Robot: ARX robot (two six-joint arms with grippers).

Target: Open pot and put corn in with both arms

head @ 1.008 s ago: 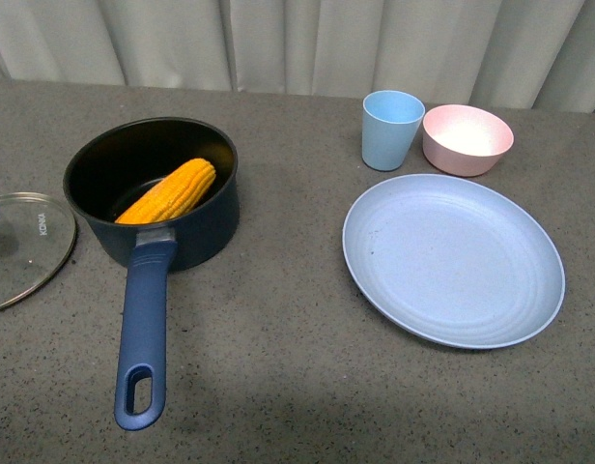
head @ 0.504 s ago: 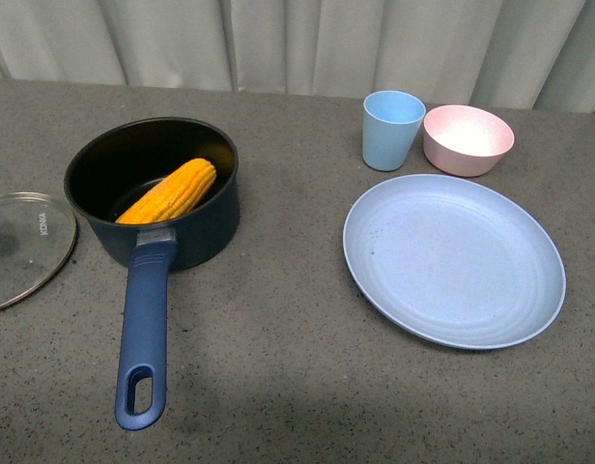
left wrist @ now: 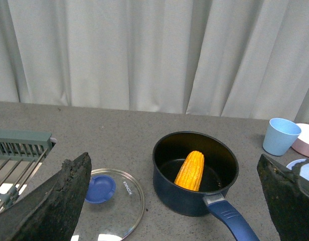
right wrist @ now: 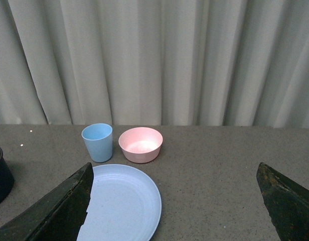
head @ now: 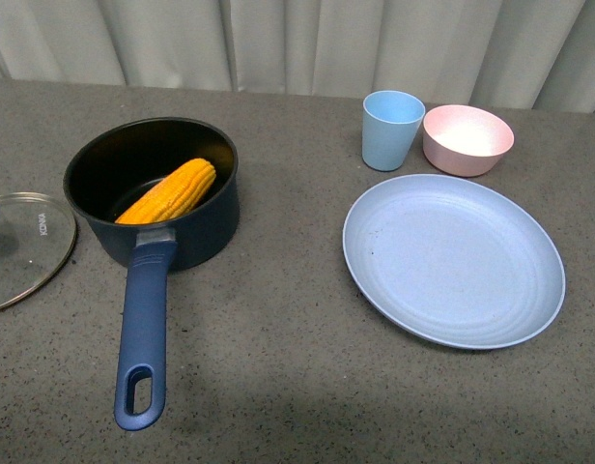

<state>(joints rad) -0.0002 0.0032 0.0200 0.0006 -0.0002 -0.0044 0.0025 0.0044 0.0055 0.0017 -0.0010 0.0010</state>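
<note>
Front view: pot (head: 153, 188) at left of frame on grey worktop (head: 278, 367), lid (head: 22, 246) off, lying at far left edge. Corn (head: 169, 191) already inside pot, leaning on wall. Neither arm in this view.

Left wrist view: left claw (left wrist: 174, 201) spread wide, empty, high above pot. Right wrist view: right claw (right wrist: 172, 201) likewise wide, empty.

Step in hand looks like retreat: keep claws high, clear of handle (head: 143, 338).

Lid print, probably "KONKA", too small to confirm.
</note>
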